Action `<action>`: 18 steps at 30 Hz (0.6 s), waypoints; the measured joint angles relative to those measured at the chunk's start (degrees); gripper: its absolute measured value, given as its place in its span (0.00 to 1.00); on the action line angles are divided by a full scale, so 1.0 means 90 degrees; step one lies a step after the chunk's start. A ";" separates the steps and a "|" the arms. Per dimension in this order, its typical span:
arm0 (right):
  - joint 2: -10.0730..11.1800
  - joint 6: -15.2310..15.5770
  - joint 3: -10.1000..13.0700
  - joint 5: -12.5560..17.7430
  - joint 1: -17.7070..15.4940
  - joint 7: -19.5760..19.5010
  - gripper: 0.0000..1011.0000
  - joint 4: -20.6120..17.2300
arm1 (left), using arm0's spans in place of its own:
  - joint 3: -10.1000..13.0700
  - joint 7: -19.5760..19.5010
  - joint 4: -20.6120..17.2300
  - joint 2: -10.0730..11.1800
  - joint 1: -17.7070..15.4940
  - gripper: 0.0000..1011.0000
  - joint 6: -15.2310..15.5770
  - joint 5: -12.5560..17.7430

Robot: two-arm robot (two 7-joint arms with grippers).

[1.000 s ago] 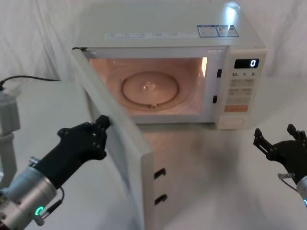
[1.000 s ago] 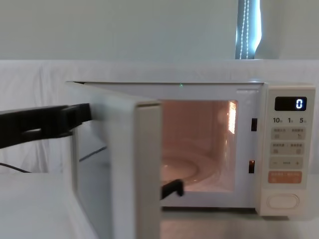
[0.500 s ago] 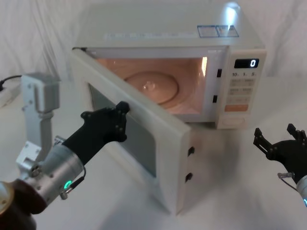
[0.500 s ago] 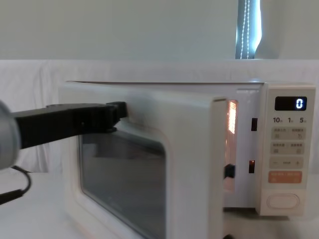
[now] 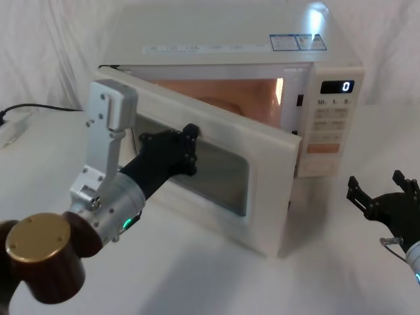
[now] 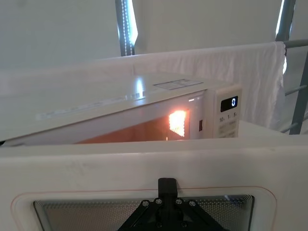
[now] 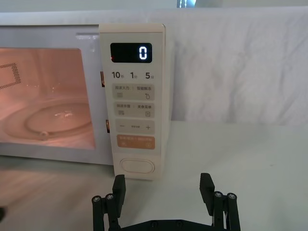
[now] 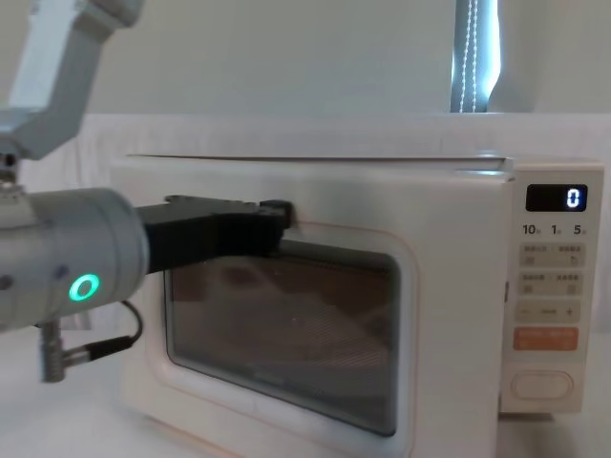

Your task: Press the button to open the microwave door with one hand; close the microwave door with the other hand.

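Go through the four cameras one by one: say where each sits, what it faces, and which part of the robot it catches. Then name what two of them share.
Head: high, looking down at the microwave door, partly open; left claw against it, right claw low on the right.
Chest: low, facing the door front; left arm reaching in.
Left wrist: looks along the left claw at the door's top edge.
Right wrist: faces the control panel and the button; right claw open.
Head and right wrist share the lit display.
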 joint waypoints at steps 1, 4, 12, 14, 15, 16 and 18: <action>0.0000 0.0000 0.0000 0.0000 0.0000 0.0000 0.99 0.0000 | 0.0000 0.0000 0.0000 0.0000 0.0000 0.00 0.0000 0.0000; 0.0000 0.0000 0.0000 0.0000 0.0000 0.0000 0.99 0.0000 | 0.0046 -0.0006 0.0152 -0.0140 -0.0146 0.00 0.0000 0.0117; 0.0000 0.0000 0.0000 0.0000 0.0000 0.0000 0.99 0.0000 | 0.0095 0.0039 0.0515 -0.0453 -0.0478 0.00 -0.0006 0.0427; 0.0000 0.0000 0.0000 0.0000 0.0000 0.0000 0.99 0.0000 | 0.0096 0.0059 0.0602 -0.0492 -0.0520 0.00 -0.0006 0.0481; 0.0000 0.0000 0.0000 0.0000 0.0000 0.0000 0.99 0.0000 | 0.0095 0.0074 0.0670 -0.0527 -0.0556 0.00 -0.0006 0.0519; 0.0000 0.0000 0.0000 0.0000 0.0000 0.0000 0.99 0.0000 | 0.0087 0.0097 0.0752 -0.0566 -0.0598 0.00 -0.0006 0.0574; 0.0000 0.0000 0.0000 0.0000 0.0000 0.0000 0.99 0.0000 | 0.0063 0.0118 0.0882 -0.0622 -0.0649 0.00 -0.0008 0.0637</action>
